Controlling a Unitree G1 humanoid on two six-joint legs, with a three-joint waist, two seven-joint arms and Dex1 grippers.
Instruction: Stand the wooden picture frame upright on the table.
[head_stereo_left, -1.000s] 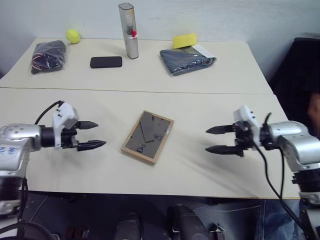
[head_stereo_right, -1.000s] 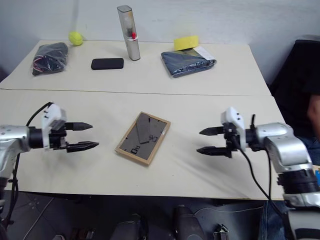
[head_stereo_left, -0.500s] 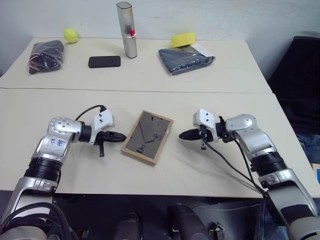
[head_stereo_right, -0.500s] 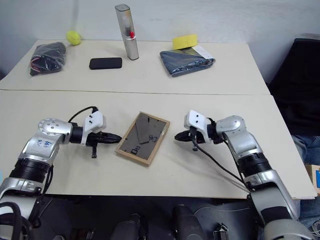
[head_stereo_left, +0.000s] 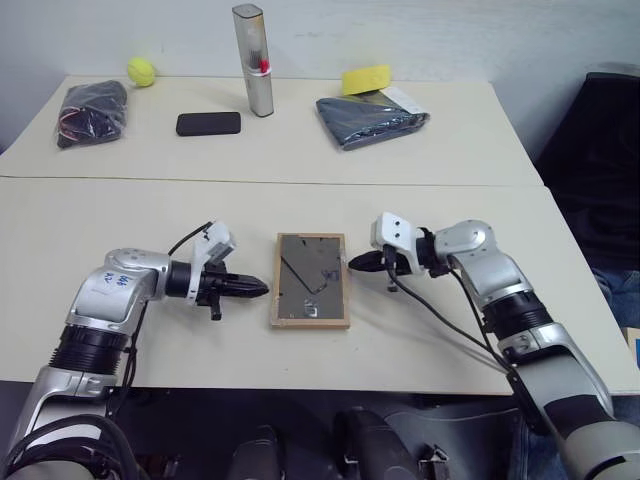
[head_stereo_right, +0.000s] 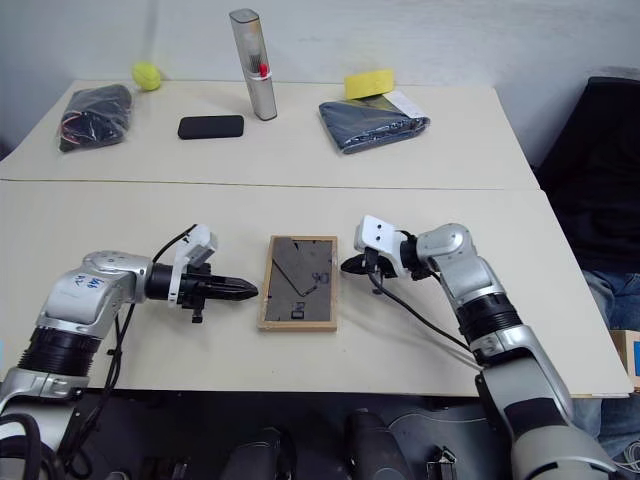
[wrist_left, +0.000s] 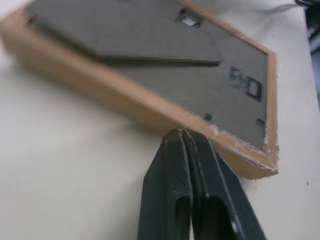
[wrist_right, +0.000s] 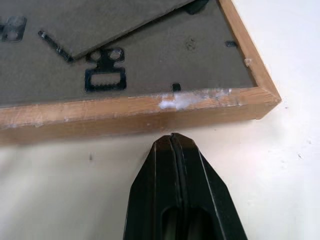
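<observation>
Wooden picture frame (head_stereo_left: 311, 280) lies flat (back side up) on the bench (head_stereo_left: 450, 330), both pincers, left (head_stereo_left: 262, 290) and right (head_stereo_left: 352, 264), pinched closed against its long edges.

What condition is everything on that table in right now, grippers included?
wooden picture frame: lying flat, back side up
left gripper: shut, tip at the frame's edge
right gripper: shut, tip at the opposite edge
black phone: lying flat
silver canister: standing upright

The frame (head_stereo_left: 311, 280) has a light-wood border round a dark grey back, the table (head_stereo_left: 420, 150) is cream, the ball (head_stereo_left: 141, 70) and sponge (head_stereo_left: 368, 79) yellow, the phone (head_stereo_left: 208, 123) black.
</observation>
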